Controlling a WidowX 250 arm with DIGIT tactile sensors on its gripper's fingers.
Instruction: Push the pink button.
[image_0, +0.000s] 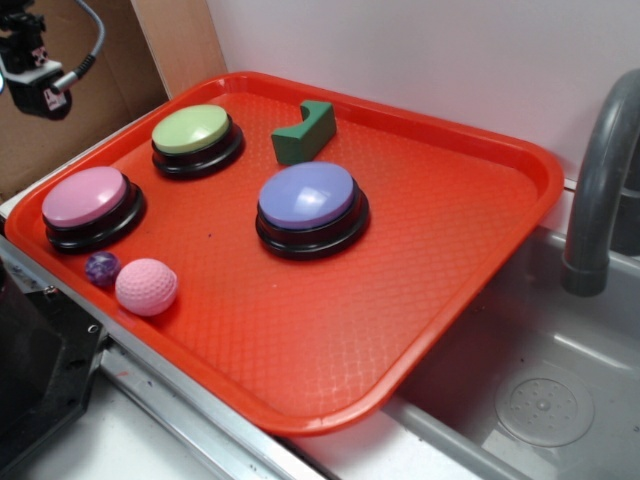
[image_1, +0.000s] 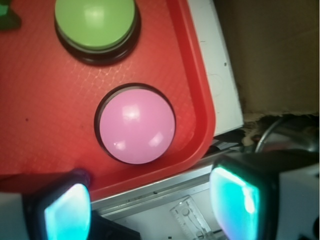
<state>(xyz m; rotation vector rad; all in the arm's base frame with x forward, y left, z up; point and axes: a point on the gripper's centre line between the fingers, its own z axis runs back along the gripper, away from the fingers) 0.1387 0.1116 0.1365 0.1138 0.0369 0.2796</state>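
Note:
The pink button (image_0: 86, 196), a smooth pink dome on a black round base, sits at the left side of the red tray (image_0: 535, 165). In the wrist view the pink button (image_1: 136, 126) lies ahead of the fingers, close to the tray's rim (image_1: 200, 125). My gripper (image_0: 33, 80) hangs high at the upper left, above and outside the tray's left edge, apart from the button. Seen from the wrist, the gripper (image_1: 150, 205) is open, its two pads wide apart with nothing between them, over the metal edge beside the tray.
A green-topped button (image_0: 190, 128) and a blue-purple-topped button (image_0: 307, 195) also stand on the tray, with a green block (image_0: 305, 132) behind them. A pink dimpled ball (image_0: 146, 287) and a small purple ball (image_0: 101, 268) lie near the pink button. A sink (image_0: 530, 400) and grey faucet (image_0: 600, 180) are at the right.

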